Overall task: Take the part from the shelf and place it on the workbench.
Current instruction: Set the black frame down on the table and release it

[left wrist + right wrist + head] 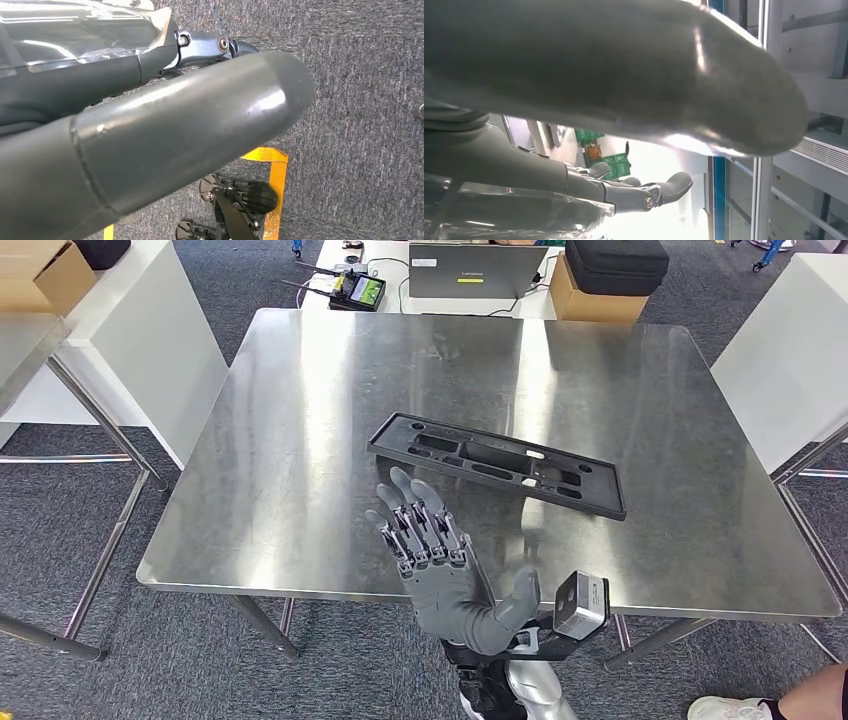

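Right hand, nearest the head camera, raised above the near edge of the steel workbench, fingers spread and extended, grasping nothing. Beyond the fingertips, apart from them, the part, a long black plastic tray with recessed cut-outs, lies flat near the middle of the workbench, angled across it. Farther back, a second table carries a laptop, a handheld controller and a cardboard box. Left hand: thumb close to the lens above grey carpet; grasp cannot be judged.
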`<move>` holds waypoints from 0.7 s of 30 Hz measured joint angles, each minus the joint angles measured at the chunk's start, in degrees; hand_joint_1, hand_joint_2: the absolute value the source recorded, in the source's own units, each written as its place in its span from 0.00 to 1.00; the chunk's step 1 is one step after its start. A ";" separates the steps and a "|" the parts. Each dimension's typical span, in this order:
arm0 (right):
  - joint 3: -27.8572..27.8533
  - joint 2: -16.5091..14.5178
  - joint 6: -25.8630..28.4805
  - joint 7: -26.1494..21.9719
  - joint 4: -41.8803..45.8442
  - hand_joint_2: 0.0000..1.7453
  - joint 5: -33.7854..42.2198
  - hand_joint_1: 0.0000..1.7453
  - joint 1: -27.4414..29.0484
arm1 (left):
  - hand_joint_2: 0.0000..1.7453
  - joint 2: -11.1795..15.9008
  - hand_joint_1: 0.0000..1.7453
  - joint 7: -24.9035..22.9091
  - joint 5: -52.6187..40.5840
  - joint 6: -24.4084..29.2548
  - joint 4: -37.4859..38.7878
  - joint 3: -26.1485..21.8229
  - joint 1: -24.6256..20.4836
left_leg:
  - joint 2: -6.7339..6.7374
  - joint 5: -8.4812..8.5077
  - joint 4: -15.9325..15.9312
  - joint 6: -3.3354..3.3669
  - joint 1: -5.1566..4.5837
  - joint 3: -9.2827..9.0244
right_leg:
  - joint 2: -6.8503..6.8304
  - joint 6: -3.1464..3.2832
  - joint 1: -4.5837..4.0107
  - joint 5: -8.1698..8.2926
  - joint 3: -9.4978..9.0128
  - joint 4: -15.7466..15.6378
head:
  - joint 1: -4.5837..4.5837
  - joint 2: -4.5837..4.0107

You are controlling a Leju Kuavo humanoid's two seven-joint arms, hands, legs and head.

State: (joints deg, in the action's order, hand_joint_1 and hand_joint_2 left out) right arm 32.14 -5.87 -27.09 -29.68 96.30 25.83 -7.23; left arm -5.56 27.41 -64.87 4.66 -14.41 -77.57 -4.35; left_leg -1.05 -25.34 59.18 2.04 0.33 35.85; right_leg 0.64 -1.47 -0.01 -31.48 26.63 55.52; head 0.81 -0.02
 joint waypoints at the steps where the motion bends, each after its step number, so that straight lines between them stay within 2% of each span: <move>1: 0.07 0.12 -0.02 0.00 0.10 0.00 0.00 0.00 0.03 | 0.00 -0.05 0.00 0.00 0.01 0.01 -0.06 -0.02 0.01 | 0.00 0.00 0.00 0.00 0.00 0.00 | 0.00 0.00 0.00 0.00 0.00 0.00 | 0.00 0.00; 15: -1.05 1.40 -0.13 -1.43 2.00 0.00 1.03 0.00 2.81 | 0.00 -1.32 0.00 -0.14 1.22 2.37 -1.14 -1.16 0.54 | -0.02 -0.09 0.04 0.00 -0.22 0.02 | 0.00 -0.03 0.17 0.00 0.01 -0.06 | 0.00 0.00; 21: -2.29 2.02 -0.66 -1.75 2.01 0.00 1.21 0.00 4.61 | 0.00 -1.63 0.00 -0.38 1.26 2.70 -1.40 -1.56 0.68 | -0.02 -0.32 0.11 0.36 -0.60 0.02 | 0.01 -0.37 0.55 -0.13 0.00 -0.09 | 0.00 0.00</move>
State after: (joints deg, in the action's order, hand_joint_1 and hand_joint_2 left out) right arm 29.85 -3.86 -27.75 -31.44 98.31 27.04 -2.62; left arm -7.19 27.03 -63.60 7.37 -15.81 -79.13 -3.66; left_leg -1.07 -25.66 59.29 2.40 -0.27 35.86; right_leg 0.66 -1.84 0.54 -31.61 26.63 55.43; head 0.81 -0.02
